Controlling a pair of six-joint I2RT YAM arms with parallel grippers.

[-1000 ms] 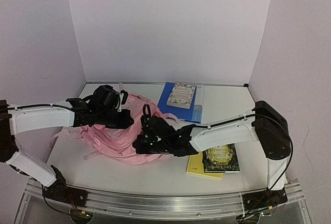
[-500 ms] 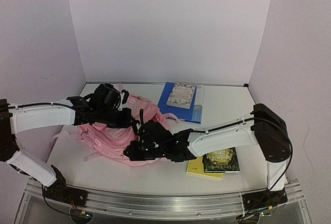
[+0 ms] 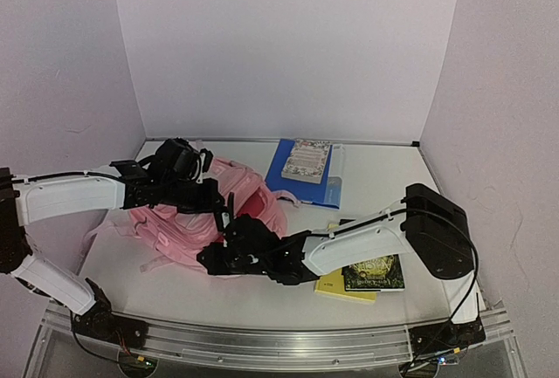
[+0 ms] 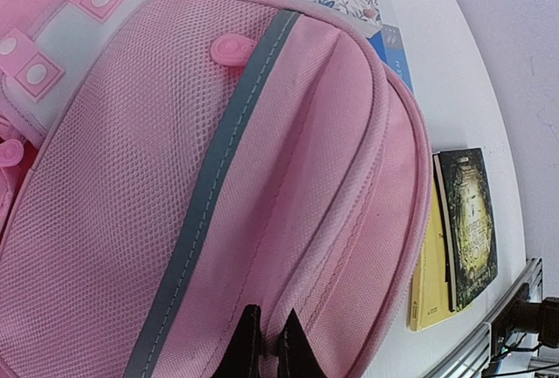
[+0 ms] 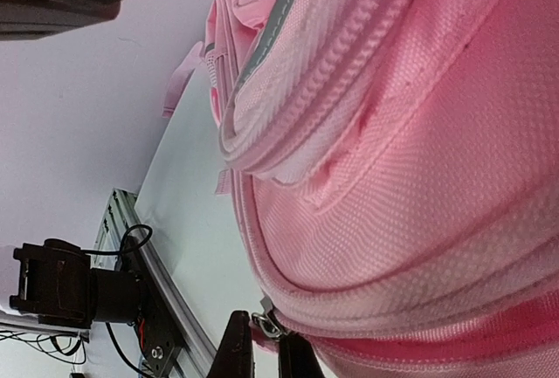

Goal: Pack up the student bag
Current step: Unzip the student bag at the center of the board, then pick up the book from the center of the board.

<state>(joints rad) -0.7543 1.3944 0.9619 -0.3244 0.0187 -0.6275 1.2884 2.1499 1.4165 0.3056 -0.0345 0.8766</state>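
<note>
Pink student bag (image 3: pixel 175 225) lies left of centre on the worktop (image 3: pixel 384 186). My left claw (image 4: pixel 269 347) pinches its fabric; my right claw (image 5: pixel 265 352) clenches the zip pull (image 5: pixel 265 324). Judged step: unzipping; next, draw the pull along its track.

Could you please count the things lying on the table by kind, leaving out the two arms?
Backpacks: 1 (pink backpack)
Books: 4 (floral book, blue book, yellow book, dark green book)
Total: 5
</note>
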